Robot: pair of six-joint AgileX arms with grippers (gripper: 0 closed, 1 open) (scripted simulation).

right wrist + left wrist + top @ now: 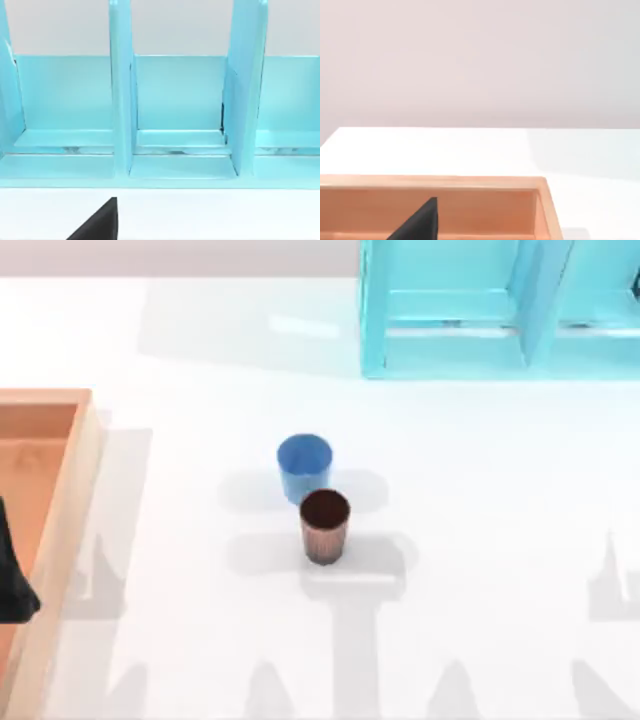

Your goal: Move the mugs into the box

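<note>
Brown mug [324, 525] touching blue mug [303, 468]; both outside box [70, 500]; pincers' state unclear.

One mug [303, 466] is plain blue, and the other mug [324, 527] is dark brown inside with a ribbed coppery side. The box [62, 530] has a light tan rim and an orange-brown inside, and a black tool [14, 575] shows over it. The shelf [500, 310] is turquoise and the desk [480, 540] white with grey shadows.
</note>
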